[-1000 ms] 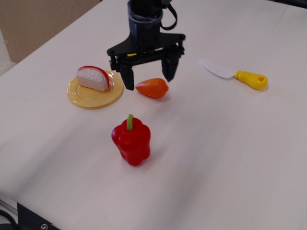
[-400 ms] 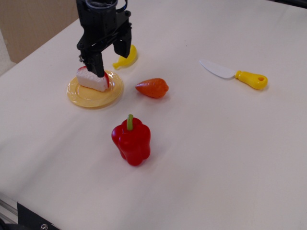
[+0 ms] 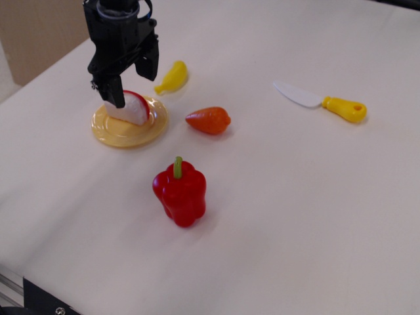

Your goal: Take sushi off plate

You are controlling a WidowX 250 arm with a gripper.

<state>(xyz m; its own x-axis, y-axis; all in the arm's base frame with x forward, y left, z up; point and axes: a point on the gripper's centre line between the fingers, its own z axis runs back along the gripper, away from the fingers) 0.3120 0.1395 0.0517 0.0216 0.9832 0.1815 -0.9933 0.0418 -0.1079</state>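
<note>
The sushi (image 3: 136, 109), a white grainy wedge with a red strip on its curved top, lies on the small yellow plate (image 3: 125, 135) at the left of the table. My black gripper (image 3: 134, 82) hangs over the plate with its jaws open. One finger (image 3: 117, 93) stands in front of the sushi's left end and hides part of it. The other finger (image 3: 151, 65) is behind and to the right of it. I cannot tell whether either finger touches the sushi.
A yellow banana toy (image 3: 172, 77) lies just behind the plate. An orange-red carrot-like toy (image 3: 209, 120) lies right of the plate. A red bell pepper (image 3: 180, 192) stands nearer the front. A white knife with a yellow handle (image 3: 321, 100) lies far right.
The gripper has moved left, from above the carrot-like toy to over the plate and the sushi, staying open. The banana toy, hidden behind it before, now shows. The sushi stays on the plate.
</note>
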